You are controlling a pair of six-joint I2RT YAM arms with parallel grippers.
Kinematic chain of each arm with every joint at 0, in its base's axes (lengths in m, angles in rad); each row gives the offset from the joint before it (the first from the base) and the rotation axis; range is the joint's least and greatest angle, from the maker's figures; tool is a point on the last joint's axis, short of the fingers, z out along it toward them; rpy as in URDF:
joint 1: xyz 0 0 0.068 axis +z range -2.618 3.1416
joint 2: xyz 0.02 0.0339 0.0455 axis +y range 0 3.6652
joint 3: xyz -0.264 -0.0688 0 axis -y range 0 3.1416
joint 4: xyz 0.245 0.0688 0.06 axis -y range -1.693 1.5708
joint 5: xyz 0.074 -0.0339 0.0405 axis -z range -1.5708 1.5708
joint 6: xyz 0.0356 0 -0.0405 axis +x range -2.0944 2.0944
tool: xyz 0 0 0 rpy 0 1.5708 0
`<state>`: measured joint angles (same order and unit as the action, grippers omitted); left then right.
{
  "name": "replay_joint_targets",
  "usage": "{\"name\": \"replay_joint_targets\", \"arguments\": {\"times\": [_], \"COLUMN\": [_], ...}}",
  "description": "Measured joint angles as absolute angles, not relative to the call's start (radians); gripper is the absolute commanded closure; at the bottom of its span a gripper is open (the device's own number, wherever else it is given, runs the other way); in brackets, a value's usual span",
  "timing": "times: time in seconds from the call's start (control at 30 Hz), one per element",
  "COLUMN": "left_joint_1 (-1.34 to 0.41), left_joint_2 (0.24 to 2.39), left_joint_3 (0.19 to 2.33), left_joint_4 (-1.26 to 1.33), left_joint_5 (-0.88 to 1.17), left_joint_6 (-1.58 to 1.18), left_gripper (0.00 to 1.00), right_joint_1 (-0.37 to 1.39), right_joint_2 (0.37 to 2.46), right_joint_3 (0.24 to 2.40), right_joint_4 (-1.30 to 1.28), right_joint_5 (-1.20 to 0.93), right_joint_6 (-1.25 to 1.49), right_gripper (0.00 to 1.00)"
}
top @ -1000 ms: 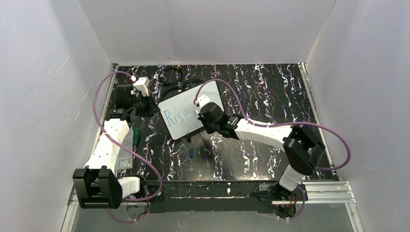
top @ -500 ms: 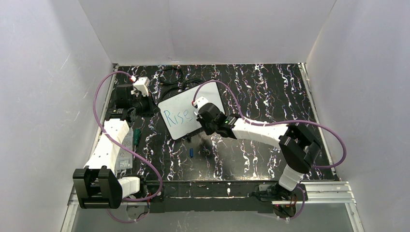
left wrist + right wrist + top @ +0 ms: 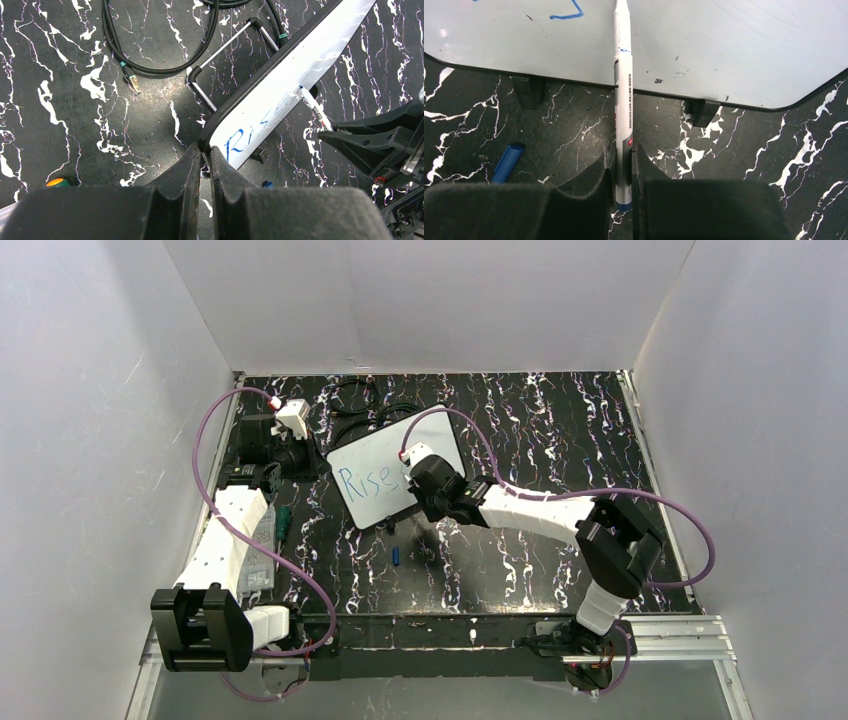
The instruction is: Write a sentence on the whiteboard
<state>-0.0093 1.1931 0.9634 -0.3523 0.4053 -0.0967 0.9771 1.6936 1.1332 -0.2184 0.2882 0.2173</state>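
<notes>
Tip of marker (image 3: pixel 622 75) on whiteboard (image 3: pixel 734 45) just beside end of lettering (image 3: pixel 255 127); right gripper (image 3: pixel 624 170) clamping marker; left gripper (image 3: pixel 205 160) pinching whiteboard corner.

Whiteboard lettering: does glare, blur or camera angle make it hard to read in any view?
Top external: the sentence is small but sharp, reading "Rise", with no glare on the whiteboard. Left wrist: steeply foreshortened, still legible. Right wrist: in focus, but cropped to one blue stroke beside the marker.

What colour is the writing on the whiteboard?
The writing is blue; the left wrist view shows it best.
</notes>
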Motion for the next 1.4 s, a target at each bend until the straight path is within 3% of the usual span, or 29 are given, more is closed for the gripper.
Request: {"name": "replay_joint_targets", "arguments": {"times": [0.83,1.4], "left_joint_1": [-0.009,-0.009], "left_joint_2": [1.189,1.189], "left_joint_3": [0.963,0.963], "left_joint_4": [-0.355,-0.355], "left_joint_5": [0.407,0.407], "left_joint_6": [-0.097,-0.097], "left_gripper": [1.00,1.00], "right_joint_1": [1.008,0.995], "right_joint_2": [1.709,1.655], "right_joint_3": [1.133,1.188], "right_joint_4": [-0.245,-0.245], "right_joint_5": [0.289,0.402], "right_joint_6": [0.259,0.230], "right_gripper": [0.99,0.99]}}
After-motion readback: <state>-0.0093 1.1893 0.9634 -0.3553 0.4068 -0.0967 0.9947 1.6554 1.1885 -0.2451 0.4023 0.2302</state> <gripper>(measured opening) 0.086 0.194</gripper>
